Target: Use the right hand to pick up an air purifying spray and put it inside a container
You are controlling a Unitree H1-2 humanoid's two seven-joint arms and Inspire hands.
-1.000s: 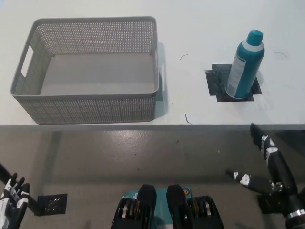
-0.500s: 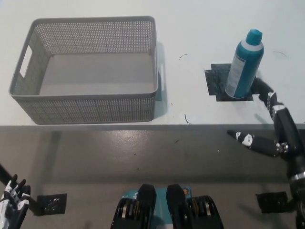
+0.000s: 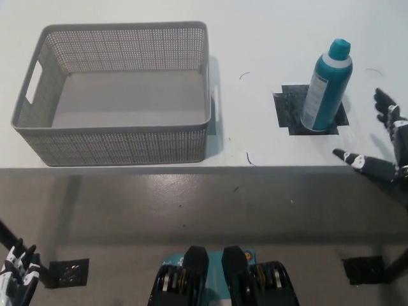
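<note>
Now | right hand (image 3: 387, 146) spread open, empty, right of upright spray can (image 3: 327, 85) | basket (image 3: 115, 137) apart

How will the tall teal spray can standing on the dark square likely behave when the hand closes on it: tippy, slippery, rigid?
The tall teal spray can stands upright on a narrow base, so a sideways nudge would probably tip it, then let it roll. Its smooth rounded wall looks slippery and likely rigid. The black right hand is open beside it, not touching; the white left hand rests low.
</note>
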